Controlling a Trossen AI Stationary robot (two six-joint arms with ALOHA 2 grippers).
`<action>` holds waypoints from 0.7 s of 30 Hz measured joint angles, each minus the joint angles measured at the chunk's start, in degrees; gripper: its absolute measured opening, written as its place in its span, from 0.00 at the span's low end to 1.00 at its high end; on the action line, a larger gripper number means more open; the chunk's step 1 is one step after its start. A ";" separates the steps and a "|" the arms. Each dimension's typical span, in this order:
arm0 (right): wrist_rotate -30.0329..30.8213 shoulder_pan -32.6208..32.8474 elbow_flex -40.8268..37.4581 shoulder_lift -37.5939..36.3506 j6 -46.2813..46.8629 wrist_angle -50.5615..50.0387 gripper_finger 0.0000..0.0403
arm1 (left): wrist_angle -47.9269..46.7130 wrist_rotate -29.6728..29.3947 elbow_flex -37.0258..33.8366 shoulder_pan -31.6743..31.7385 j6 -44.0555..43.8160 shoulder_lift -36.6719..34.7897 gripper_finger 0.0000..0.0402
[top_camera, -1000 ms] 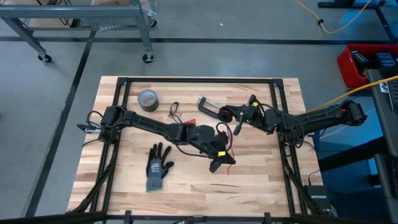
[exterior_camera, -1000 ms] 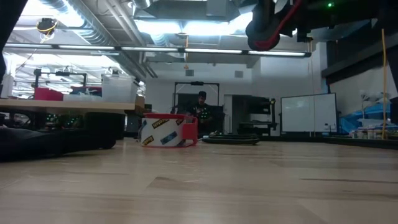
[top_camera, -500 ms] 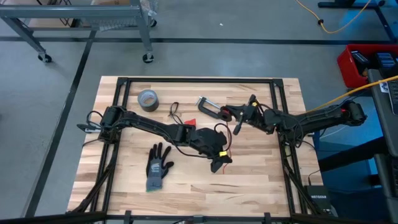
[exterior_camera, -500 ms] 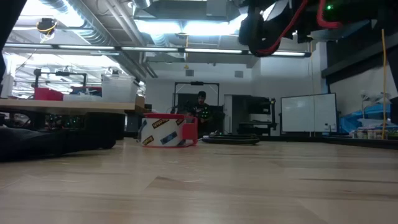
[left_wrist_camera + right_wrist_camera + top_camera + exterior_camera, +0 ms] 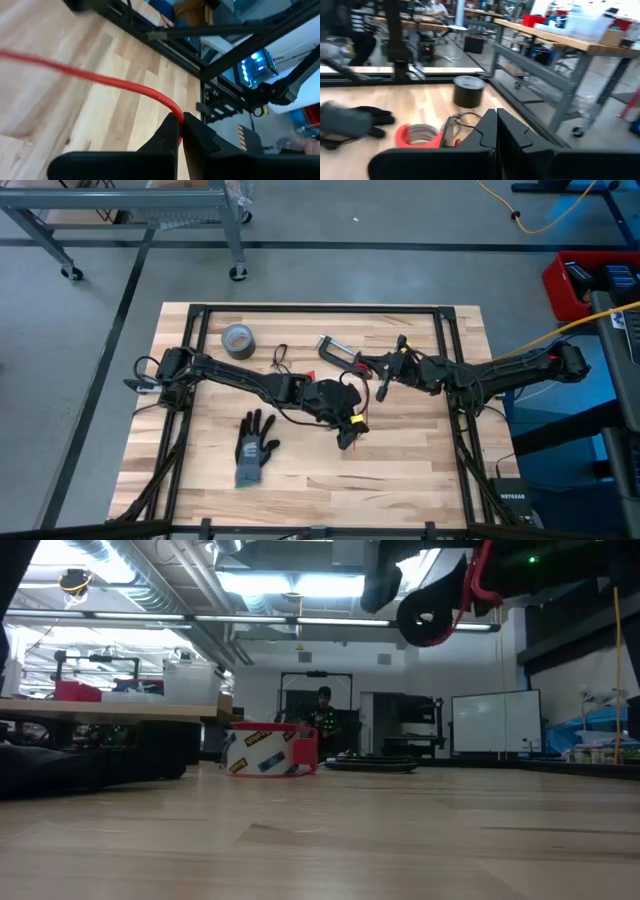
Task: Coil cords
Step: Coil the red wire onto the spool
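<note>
Bare wood lay open along the near edge of the table [image 5: 410, 470], in front of both arms, with only a glove [image 5: 255, 448] at the near left. Near the far edge stood a grey tape roll [image 5: 237, 339], a black cord [image 5: 279, 358] and a clamp [image 5: 334, 350]. At mid-table the left pincer [image 5: 347, 436] was clamped on the red cord [image 5: 100, 80], which ran out from between its tips. The right pincer [image 5: 385, 366], fingers together, held up the cord's other part near the clamp. Compared with one second earlier, the left pincer had moved slightly toward the far side, and the two were closer.
</note>
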 joint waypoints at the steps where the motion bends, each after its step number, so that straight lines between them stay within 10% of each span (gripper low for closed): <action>1: -0.69 0.02 0.00 0.00 0.06 -0.14 0.01 | 0.10 -0.02 0.00 0.26 0.00 -0.14 0.00; 21: -5.91 0.04 -0.01 0.00 3.62 -2.55 0.01 | 8.14 0.89 0.00 3.48 0.00 -0.70 0.00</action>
